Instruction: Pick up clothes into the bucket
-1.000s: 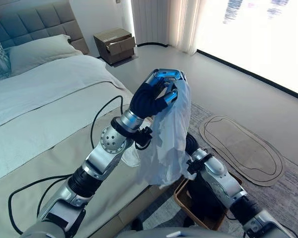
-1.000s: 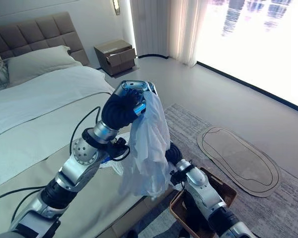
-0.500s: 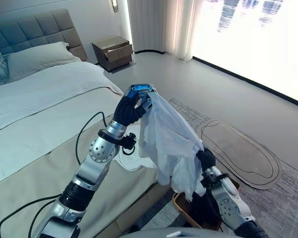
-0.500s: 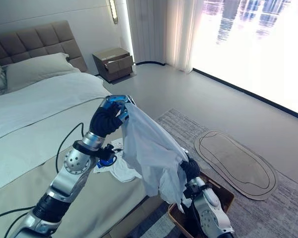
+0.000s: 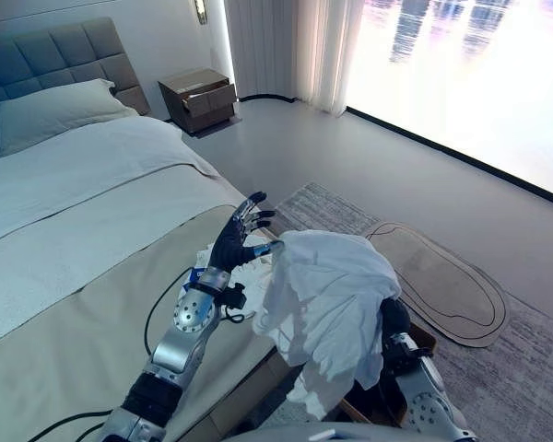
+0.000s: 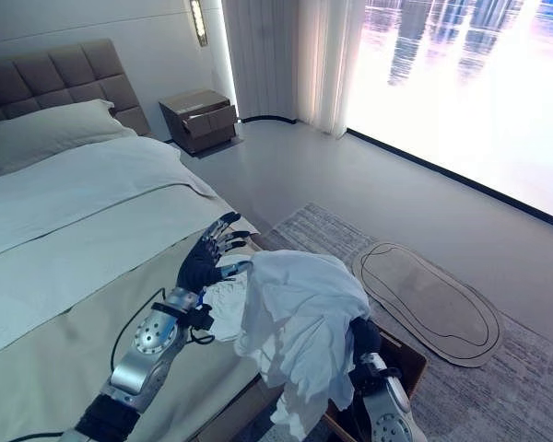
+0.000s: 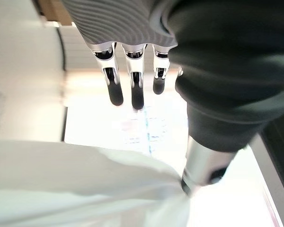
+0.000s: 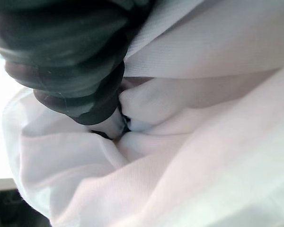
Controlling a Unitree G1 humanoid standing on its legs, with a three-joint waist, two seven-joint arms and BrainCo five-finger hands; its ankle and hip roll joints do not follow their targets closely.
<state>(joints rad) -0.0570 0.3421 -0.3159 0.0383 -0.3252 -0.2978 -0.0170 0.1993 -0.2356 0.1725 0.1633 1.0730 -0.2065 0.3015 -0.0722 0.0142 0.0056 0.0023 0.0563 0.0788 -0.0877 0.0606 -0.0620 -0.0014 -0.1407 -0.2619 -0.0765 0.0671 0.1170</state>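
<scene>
A white garment (image 5: 327, 295) hangs in a heap from my right hand (image 5: 394, 318), just off the foot corner of the bed. Below it shows the brown rim of the basket (image 6: 401, 354) on the floor. In the right wrist view the hand's dark cover (image 8: 71, 56) is buried in the garment's folds (image 8: 203, 156). My left hand (image 5: 238, 241) is open above the bed's edge, fingers (image 7: 132, 90) straight and spread, holding nothing, a little to the left of the garment. A second white cloth (image 6: 223, 304) lies on the bed beside that hand.
The bed (image 5: 83, 212) takes up the left side, with a pillow and padded headboard at the back. A brown nightstand (image 5: 198, 92) stands by the far wall. A grey rug carries an oval mat (image 5: 447, 281) to the right of the basket.
My left hand has let go of the white garment, opened and dropped toward the bed. The garment now hangs from my right hand's grip over the basket. The camera has shifted.
</scene>
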